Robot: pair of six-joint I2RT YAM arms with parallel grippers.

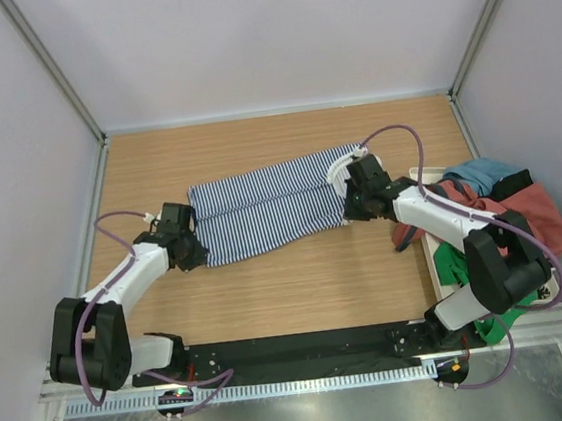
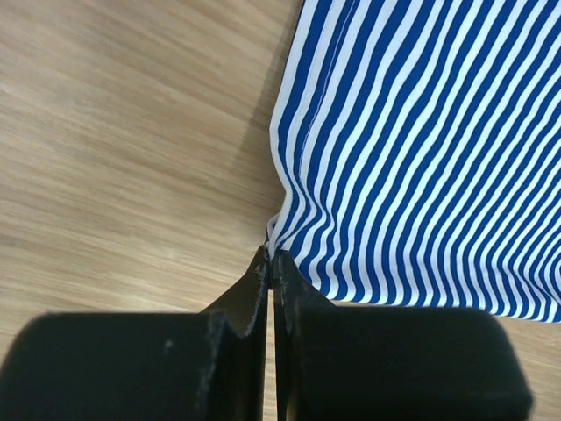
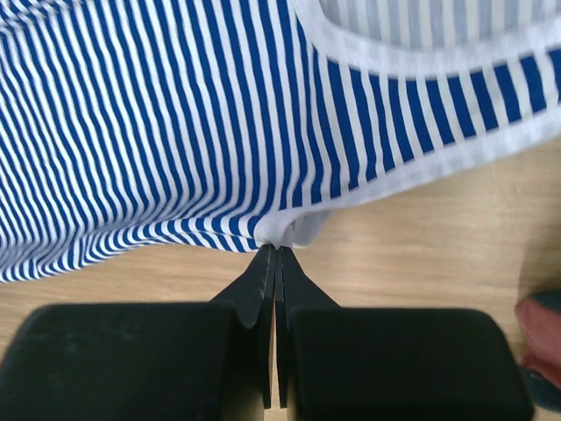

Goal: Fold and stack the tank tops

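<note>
Working down from the table, I read bare wood on the near and far sides of the cloth, with enclosure walls closing the left, far and right sides, so any lift must stay inside that box. The striped tank top lies mid-table, slightly aslant, and appears doubled lengthwise into a long band. I judge it light, limp and stretchy: it will sag between two holds and needs tension along its length to keep the fold true. The rust-red tank top sits in the heap of garments at the right edge, so keep swings clear of it. The left gripper is clamped on the band's near hem corner. The right gripper is clamped on the white trim at the opposite end. I judge these end corners the correct holds
</note>
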